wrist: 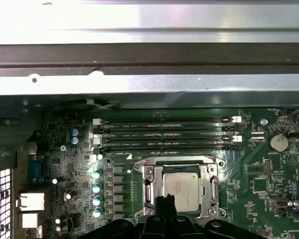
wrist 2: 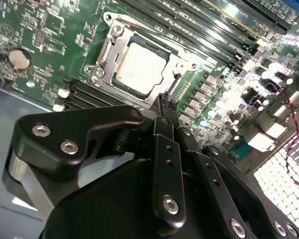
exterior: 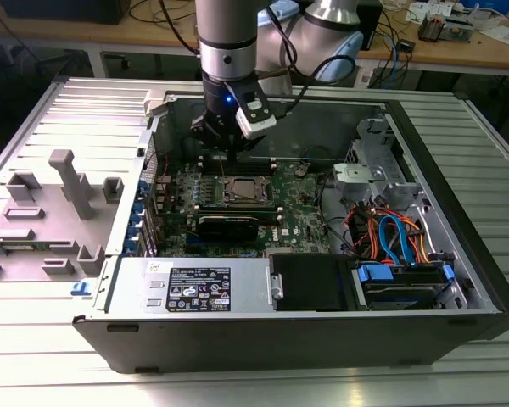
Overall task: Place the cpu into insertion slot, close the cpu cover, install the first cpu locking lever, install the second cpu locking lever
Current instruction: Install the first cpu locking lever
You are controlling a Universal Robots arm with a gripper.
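One chip (wrist 2: 139,67) seated in socket (wrist: 182,167), cover frame (wrist 2: 109,55) down to hold it | gripper (wrist 2: 164,99) pressed closed, tip at socket's edge, likely narrowed to reach in close.

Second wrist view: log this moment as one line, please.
cpu: seated in insertion slot | cpu cover: down around cpu | pincer: shut, tips at cover edge

The black label (exterior: 189,288) on the power supply (exterior: 250,287), lower centre of the exterior view, bears print too small to read. Circuit board (wrist: 261,172) lettering is likewise illegible.
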